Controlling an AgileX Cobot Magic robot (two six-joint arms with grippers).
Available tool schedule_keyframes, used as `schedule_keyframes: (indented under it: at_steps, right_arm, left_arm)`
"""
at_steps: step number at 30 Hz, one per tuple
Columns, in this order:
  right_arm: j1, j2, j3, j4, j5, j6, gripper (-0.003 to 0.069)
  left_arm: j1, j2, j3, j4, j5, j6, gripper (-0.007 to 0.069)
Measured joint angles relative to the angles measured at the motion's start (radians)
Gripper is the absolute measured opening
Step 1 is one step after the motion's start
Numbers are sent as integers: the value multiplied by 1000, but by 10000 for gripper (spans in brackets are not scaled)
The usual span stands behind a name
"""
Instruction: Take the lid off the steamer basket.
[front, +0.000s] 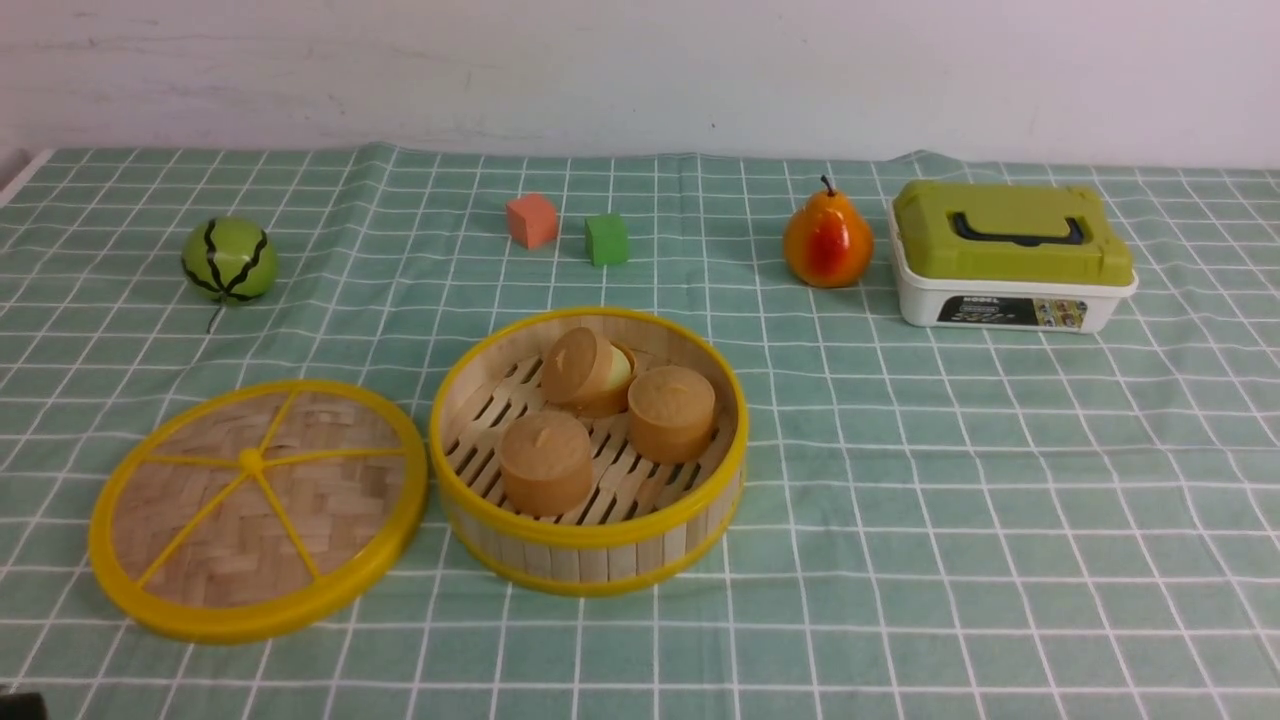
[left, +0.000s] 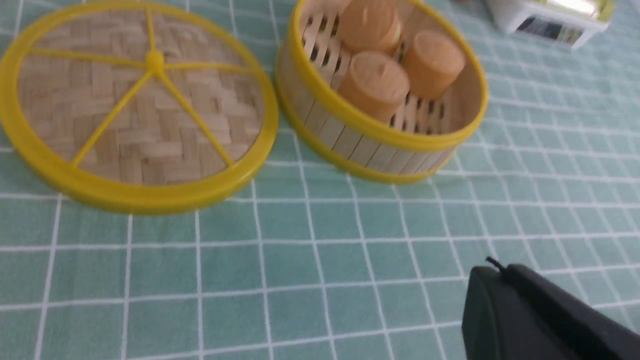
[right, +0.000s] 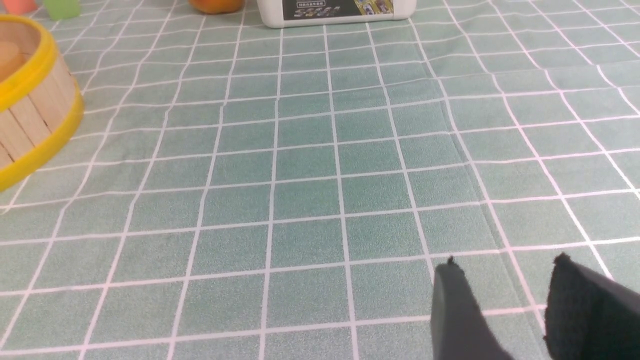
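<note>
The lid (front: 255, 510) lies flat on the checked cloth, just left of the steamer basket (front: 590, 555), with its rim close against the basket's. The basket stands open with three tan cylinders (front: 545, 462) inside. The left wrist view shows the lid (left: 135, 110) and the basket (left: 360, 145) ahead of my left gripper (left: 492, 270), which is shut, empty and well short of both. My right gripper (right: 506, 261) is open and empty over bare cloth, right of the basket (right: 35, 115). Neither gripper shows clearly in the front view.
A green striped ball (front: 229, 260) sits at the far left. A pink cube (front: 531, 220) and a green cube (front: 606, 239) sit behind the basket. A pear (front: 827, 243) and a white box with an olive-green lid (front: 1010, 255) stand at the far right.
</note>
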Motion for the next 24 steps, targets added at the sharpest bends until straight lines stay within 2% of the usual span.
schedule_keyframes:
  at_steps: [7, 24]
  right_arm:
    - [0, 0, 0, 0, 0, 0, 242]
    - [0, 0, 0, 0, 0, 0, 242]
  left_arm:
    - [0, -152, 33, 13, -150, -53, -13]
    - [0, -154, 59, 34, -166, -55, -13]
